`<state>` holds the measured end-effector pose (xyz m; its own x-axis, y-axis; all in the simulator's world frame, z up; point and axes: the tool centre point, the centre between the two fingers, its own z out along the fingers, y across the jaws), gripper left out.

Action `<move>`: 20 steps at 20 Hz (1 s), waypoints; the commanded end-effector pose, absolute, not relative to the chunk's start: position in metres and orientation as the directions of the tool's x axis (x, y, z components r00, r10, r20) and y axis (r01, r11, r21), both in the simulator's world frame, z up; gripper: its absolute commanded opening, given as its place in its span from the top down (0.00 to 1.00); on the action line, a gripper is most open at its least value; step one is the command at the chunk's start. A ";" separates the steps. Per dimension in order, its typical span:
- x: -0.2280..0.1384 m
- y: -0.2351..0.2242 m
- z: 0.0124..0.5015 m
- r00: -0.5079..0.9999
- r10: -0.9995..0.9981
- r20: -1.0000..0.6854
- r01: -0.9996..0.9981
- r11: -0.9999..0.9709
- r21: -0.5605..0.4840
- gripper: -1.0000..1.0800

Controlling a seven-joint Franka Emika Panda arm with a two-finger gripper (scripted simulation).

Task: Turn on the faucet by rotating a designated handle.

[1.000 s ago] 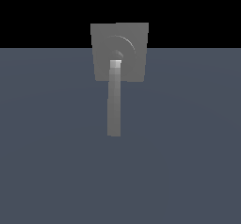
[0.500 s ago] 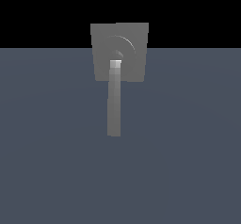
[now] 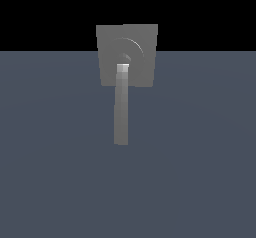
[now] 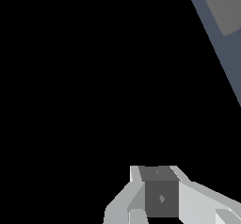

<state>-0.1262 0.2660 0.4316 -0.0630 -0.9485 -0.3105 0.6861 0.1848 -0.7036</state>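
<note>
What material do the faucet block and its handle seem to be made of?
This is a simulator render, so it is only a guess. The faucet looks like matte grey metal or plastic: flat shade, no reflections, a faint ring on its face. The handle looks like lighter grey brushed metal, brighter at the end near the ring.

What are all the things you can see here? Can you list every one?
faucet: one, matte grey square block with a raised ring, at the far edge of the floor, centre of the exterior view.
handle: one, long grey bar with a brighter end at the ring, running from the block toward the camera.
floor: one, flat blue-grey surface under everything.
gripper: one, white and grey; only part shows in the wrist view, open or shut unclear; absent from the exterior view.
</note>
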 end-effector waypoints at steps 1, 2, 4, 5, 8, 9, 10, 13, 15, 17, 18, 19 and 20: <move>-0.116 0.266 0.397 -0.126 -0.982 -0.141 0.634 0.029 -0.773 1.00; -0.113 0.265 0.383 -0.149 -0.986 -0.072 0.611 -0.034 -0.791 1.00; -0.106 0.261 0.355 -0.188 -0.980 0.067 0.559 -0.163 -0.813 1.00; -0.103 0.257 0.341 -0.205 -0.969 0.137 0.531 -0.228 -0.816 1.00; -0.095 0.243 0.297 -0.242 -0.907 0.343 0.437 -0.418 -0.796 1.00; -0.093 0.237 0.283 -0.250 -0.877 0.410 0.404 -0.479 -0.779 1.00; -0.091 0.231 0.268 -0.254 -0.843 0.474 0.370 -0.538 -0.758 1.00; -0.088 0.207 0.225 -0.250 -0.715 0.653 0.264 -0.699 -0.664 1.00; -0.088 0.188 0.197 -0.232 -0.613 0.755 0.194 -0.790 -0.581 1.00; -0.089 0.169 0.172 -0.205 -0.509 0.836 0.132 -0.861 -0.492 1.00; -0.090 0.160 0.161 -0.190 -0.459 0.868 0.104 -0.888 -0.447 1.00; -0.092 0.151 0.150 -0.173 -0.411 0.895 0.079 -0.912 -0.403 1.00; -0.093 0.142 0.141 -0.156 -0.365 0.918 0.057 -0.931 -0.360 1.00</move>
